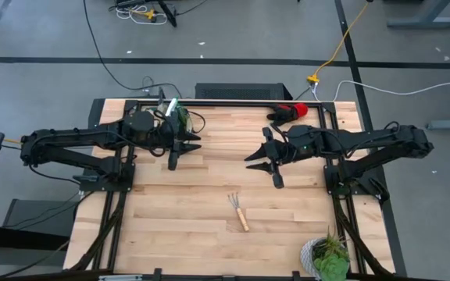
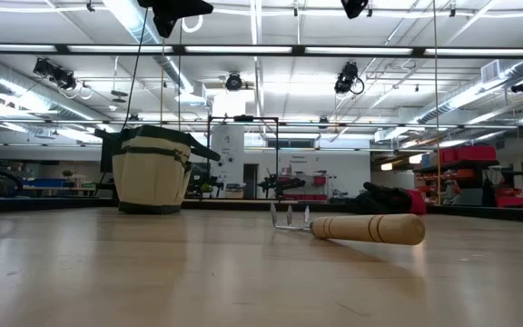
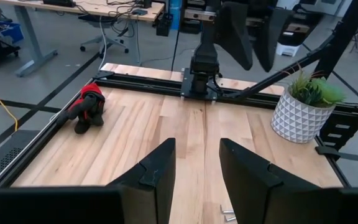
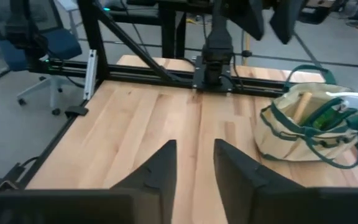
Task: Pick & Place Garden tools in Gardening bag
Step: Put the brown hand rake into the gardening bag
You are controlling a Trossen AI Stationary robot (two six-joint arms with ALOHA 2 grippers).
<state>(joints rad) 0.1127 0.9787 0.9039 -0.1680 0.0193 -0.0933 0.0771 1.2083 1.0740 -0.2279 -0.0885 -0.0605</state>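
Wooden tabletop (image 1: 209, 195) sat in a big open lab with strip lights overhead. From my station, both arms hung above the far half of the table, facing each other. Left gripper (image 1: 180, 150) was just right of the gardening bag (image 1: 180, 119), fingers (image 3: 157, 174) apart with a clear gap, nothing between them. Right gripper (image 1: 266, 164) was over the table's middle-right, fingers (image 4: 160, 168) also apart, nothing held.

Bag stood upright at the far left edge; I saw a wooden handle and green pieces already inside it (image 4: 309, 112). One mini rake (image 1: 238, 211) lay flat on the near-centre boards, well apart from both grippers. Red-and-black gloves (image 1: 289, 112) lay at the far right edge. Potted plant (image 1: 326, 256) stood at the near right corner.
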